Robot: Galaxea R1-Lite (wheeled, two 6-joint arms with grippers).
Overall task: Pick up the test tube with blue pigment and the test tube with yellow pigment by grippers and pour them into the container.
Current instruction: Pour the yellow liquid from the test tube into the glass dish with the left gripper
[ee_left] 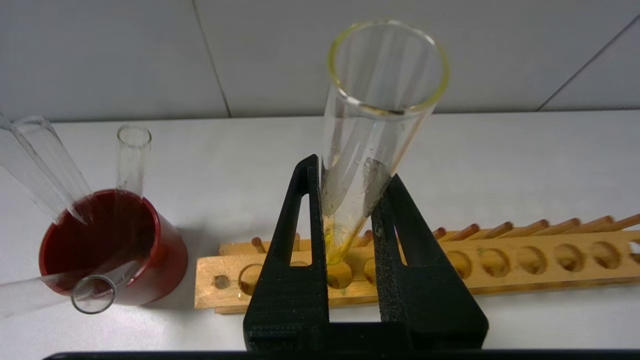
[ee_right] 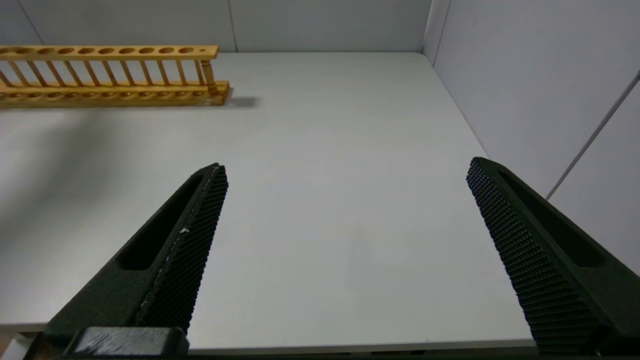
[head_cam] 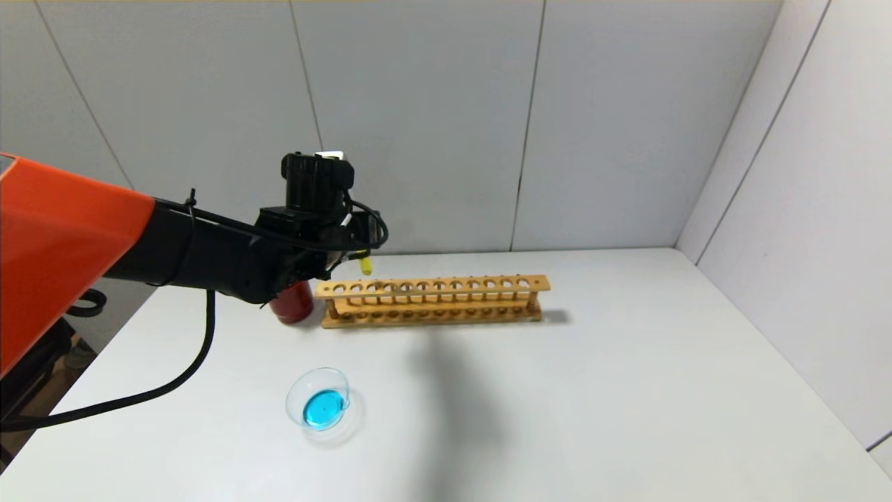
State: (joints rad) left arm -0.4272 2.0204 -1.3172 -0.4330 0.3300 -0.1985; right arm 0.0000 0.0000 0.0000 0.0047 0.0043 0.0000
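Note:
My left gripper (head_cam: 348, 259) is shut on the test tube with yellow pigment (head_cam: 365, 265) and holds it just above the left end of the wooden rack (head_cam: 432, 300). In the left wrist view the tube (ee_left: 380, 90) stands upright between the black fingers (ee_left: 295, 250), with yellow liquid at its bottom, over a rack hole. The container (head_cam: 327, 372), a clear glass dish, sits nearer on the table and holds blue liquid. No tube with blue pigment shows. My right gripper (ee_right: 346, 165) is open and empty over bare table, out of the head view.
A dark red cup (head_cam: 293, 303) stands just left of the rack and holds several colourless empty tubes (ee_left: 132, 150). The rack (ee_right: 110, 75) shows no tubes in its holes. Grey walls close the table at the back and right.

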